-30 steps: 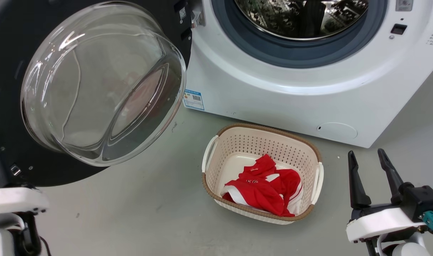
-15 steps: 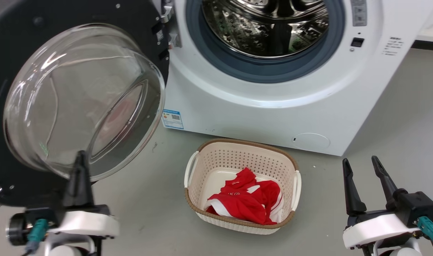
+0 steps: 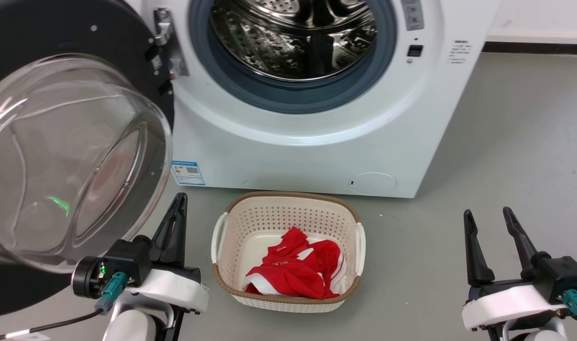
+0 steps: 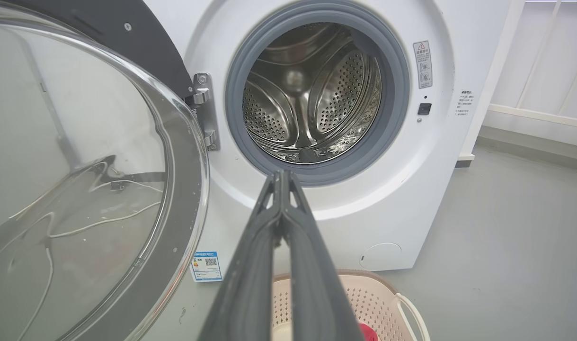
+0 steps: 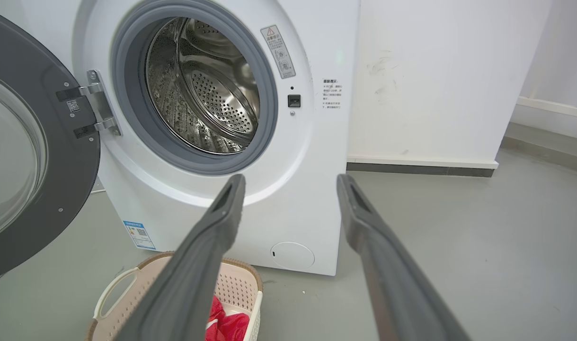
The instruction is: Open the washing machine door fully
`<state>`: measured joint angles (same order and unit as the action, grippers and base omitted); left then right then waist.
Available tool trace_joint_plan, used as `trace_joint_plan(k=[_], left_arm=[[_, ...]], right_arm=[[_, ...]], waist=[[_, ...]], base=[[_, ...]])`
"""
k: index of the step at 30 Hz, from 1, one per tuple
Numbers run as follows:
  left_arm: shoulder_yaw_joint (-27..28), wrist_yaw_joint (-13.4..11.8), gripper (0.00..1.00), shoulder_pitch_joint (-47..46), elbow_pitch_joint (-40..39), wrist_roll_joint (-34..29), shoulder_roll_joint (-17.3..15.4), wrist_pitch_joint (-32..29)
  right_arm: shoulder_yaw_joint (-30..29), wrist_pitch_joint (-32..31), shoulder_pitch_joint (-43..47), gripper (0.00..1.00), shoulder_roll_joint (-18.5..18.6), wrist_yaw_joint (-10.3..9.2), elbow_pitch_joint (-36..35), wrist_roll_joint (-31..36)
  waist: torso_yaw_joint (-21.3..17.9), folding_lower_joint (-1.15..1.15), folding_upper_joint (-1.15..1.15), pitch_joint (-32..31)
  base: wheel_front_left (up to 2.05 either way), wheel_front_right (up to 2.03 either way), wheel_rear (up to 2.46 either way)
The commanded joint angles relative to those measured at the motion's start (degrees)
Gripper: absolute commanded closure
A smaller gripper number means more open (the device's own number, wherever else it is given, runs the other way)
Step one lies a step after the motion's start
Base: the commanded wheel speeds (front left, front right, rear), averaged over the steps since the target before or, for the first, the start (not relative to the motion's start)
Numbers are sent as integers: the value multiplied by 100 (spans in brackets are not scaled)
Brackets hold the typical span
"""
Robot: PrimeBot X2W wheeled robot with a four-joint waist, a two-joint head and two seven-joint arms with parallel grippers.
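- Standing wide open on its hinge (image 3: 167,47), the washing machine door (image 3: 66,151) hangs at the left of the head view, its black inner face and bulging clear glass bowl (image 4: 80,180) turned toward the robot.
- The washing machine (image 3: 307,142) sits on the grey floor (image 3: 482,142) with its round opening uncovered. The perforated steel drum (image 3: 293,38) and the grey-blue rubber ring (image 3: 288,97) are in plain sight.
- A blue label sticker (image 3: 188,173) is on the machine's lower front corner nearest the door, and a small round white cap (image 3: 373,183) is toward the other lower corner.
- The left gripper (image 3: 179,199) is clenched, its two dark fingers pressed together on nothing. It points up just beside the bowl's lower rim, and in the left wrist view (image 4: 281,177) a gap shows between it and the door.
- The right gripper (image 3: 487,213) is released, fingers spread apart and empty, low at the right and well apart from the machine.
- A cream perforated basket (image 3: 288,208) stands on the floor just in front of the machine, between the two grippers, with a red and white garment (image 3: 293,272) crumpled inside.
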<state>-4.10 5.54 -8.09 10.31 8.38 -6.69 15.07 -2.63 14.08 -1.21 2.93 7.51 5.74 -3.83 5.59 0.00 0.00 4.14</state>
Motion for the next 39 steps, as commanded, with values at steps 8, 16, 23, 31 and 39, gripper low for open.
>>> trace_joint_plan(k=[8, 16, 23, 31, 39], left_arm=[[-82, -54, 2, -14, 98, -183, 60, 14], [-44, -157, 0, 61, 111, -271, 79, 14], [-8, -154, 0, 48, 117, -275, 98, 14], [23, -163, 0, 19, 114, -310, 107, 14], [53, -136, 100, -5, 104, -344, 111, 14]], right_arm=[[-50, 42, 85, 0, -12, -4, -9, -36], [-54, 59, 114, 0, -12, -4, -9, -76], [-54, 57, 101, 0, -12, -4, -23, -92], [-52, 63, 87, 0, -12, -4, 5, -97], [-39, 62, 45, 100, -12, -4, 42, -120]], waist=[[-312, 0, 0, -56], [-353, 0, 0, -69], [-341, 0, 0, -36], [-331, 0, 0, -38], [-332, 0, 0, -27]], base=[[0, 0, 0], [0, 0, 0], [0, 0, 0], [0, 0, 0], [0, 0, 0]])
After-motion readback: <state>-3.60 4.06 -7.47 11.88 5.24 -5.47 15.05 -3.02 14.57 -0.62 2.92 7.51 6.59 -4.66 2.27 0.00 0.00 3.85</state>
